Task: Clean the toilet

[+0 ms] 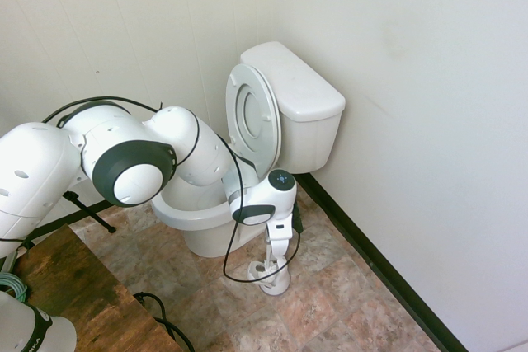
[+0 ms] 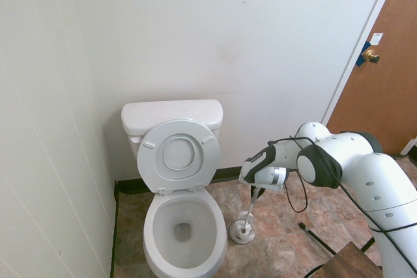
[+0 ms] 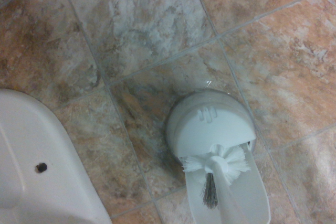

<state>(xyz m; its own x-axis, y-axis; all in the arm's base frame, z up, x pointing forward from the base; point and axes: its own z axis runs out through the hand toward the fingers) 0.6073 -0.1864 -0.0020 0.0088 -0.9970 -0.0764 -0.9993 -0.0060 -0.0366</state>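
Gripper (image 2: 256, 191) jaws pinched on toilet brush (image 3: 218, 165) handle, pointing down; brush head directly below in holder (image 2: 242, 231) on floor, toilet (image 2: 182, 226) bowl beside, seat raised.

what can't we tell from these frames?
- Gripper fingers: first exterior view, the hand's own body covers them; second exterior view, too small to see how they clasp the toilet brush handle.
- Brush head against its holder: touching or just above, unclear in any view.
- Toilet bowl: first exterior view, arm blocks most of it; front rim cut off in second.
- Bowl dirt: too small.
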